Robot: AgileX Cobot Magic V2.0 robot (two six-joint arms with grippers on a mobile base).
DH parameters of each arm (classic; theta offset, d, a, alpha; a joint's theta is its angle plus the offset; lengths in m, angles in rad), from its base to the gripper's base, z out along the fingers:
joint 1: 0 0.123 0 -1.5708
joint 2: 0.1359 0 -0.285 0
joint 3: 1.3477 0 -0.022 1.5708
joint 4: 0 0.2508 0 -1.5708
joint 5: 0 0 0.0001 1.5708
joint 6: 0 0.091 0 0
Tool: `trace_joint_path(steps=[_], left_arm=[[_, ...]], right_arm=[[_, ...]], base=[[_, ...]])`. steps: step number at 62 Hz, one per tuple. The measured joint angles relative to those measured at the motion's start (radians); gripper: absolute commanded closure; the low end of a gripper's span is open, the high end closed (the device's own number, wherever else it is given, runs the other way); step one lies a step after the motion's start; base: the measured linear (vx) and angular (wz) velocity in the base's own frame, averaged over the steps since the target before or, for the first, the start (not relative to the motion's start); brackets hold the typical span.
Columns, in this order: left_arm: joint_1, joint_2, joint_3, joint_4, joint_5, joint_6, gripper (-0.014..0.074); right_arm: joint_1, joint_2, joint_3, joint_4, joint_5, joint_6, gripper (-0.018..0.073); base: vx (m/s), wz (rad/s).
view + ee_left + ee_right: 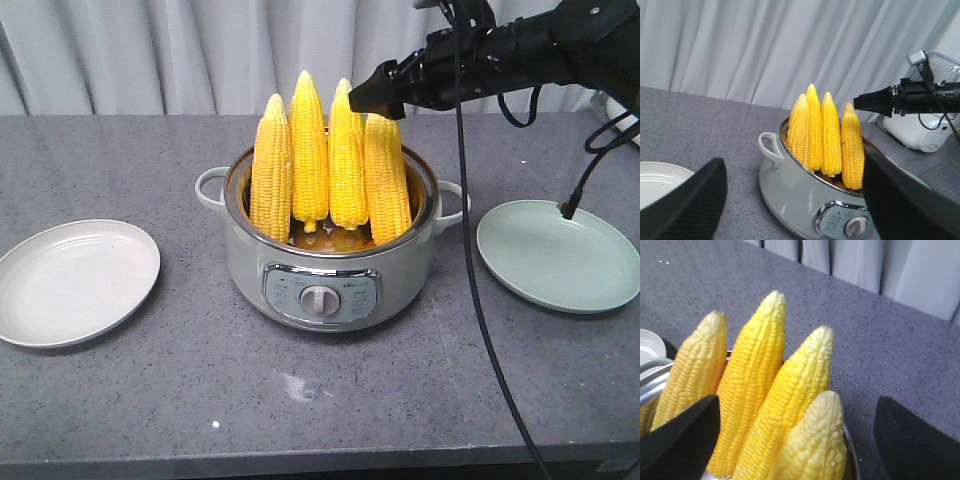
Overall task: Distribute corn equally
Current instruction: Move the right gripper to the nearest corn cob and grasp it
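Four cobs of corn (330,165) stand upright, points up, packed side by side in a pale electric pot (330,270) at the middle of the grey table (300,410). A white plate (75,280) lies well to the pot's left and a pale green plate (560,255) to its right, both bare. A black cable (475,290) hangs from the right arm and crosses the gap between the pot and the green plate.

That arm reaches in slanting down from the upper right. The right gripper (365,100) is at the tip of the rightmost cob, with its fingers (685,440) spread wide to either side of it. The left gripper (794,165) is held level on the pot's left, pointing at the cobs, its fingers apart too.

The cobs touch one another, so there is little room between them.
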Motion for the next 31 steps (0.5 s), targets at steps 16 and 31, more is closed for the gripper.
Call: trace_joint_path(steps=[16, 31], left_arm=[[0.0, 0.0, 0.0, 0.0, 0.001, 0.0, 0.0059], [0.0, 0.0, 0.0, 0.0, 0.001, 0.0, 0.0059]], right_arm=[[0.0, 0.058, 0.0, -0.009, 0.0, 0.004, 0.0024], [0.0, 0.058, -0.002, -0.057, 0.029, 0.026, 0.0296]], base=[[0.0, 0.0], [0.0, 0.0]])
